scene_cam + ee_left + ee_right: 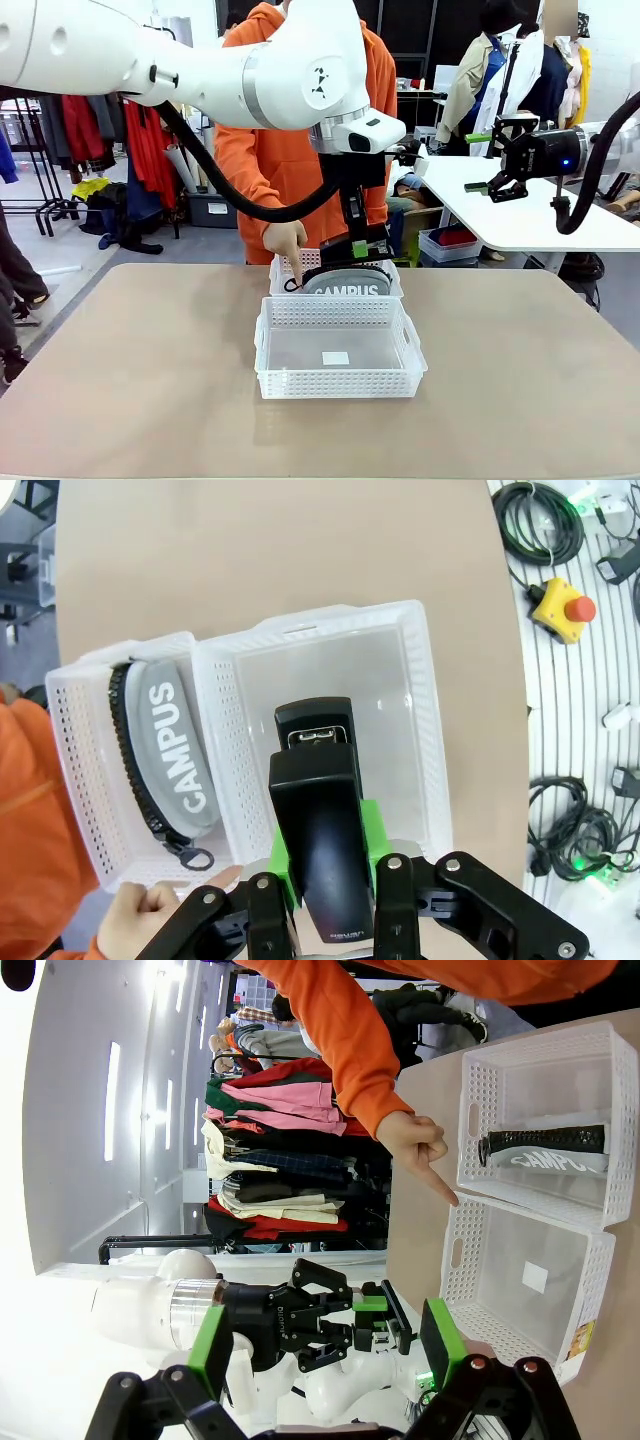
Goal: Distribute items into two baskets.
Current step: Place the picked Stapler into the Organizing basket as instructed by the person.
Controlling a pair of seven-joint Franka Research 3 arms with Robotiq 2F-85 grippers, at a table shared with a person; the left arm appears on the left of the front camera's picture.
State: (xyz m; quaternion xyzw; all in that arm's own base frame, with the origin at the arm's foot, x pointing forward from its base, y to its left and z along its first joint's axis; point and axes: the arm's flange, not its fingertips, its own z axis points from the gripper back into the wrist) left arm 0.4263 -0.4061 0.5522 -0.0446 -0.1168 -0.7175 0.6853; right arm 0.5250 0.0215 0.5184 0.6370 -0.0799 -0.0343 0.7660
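Our left gripper [322, 880] has its jaws clenched on the black stapler [318, 810], above the near basket [338, 348]. The CAMPUS pouch [346, 283] lies in the far basket [95, 780], where the person's hand [285, 241] points. Our right gripper [325, 1345] hangs released, raised off the table [140, 370].

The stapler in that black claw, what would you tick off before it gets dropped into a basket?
1. Left gripper shut on the stapler: ok.
2. Stapler hangs over the near basket: ok.
3. Near basket holds no item yet: ok.
4. Pouch already lies in the far basket: ok.
5. Person's hand points at the far basket's rim, close to the drop: not ok.
6. Right gripper open, off to the side: ok.
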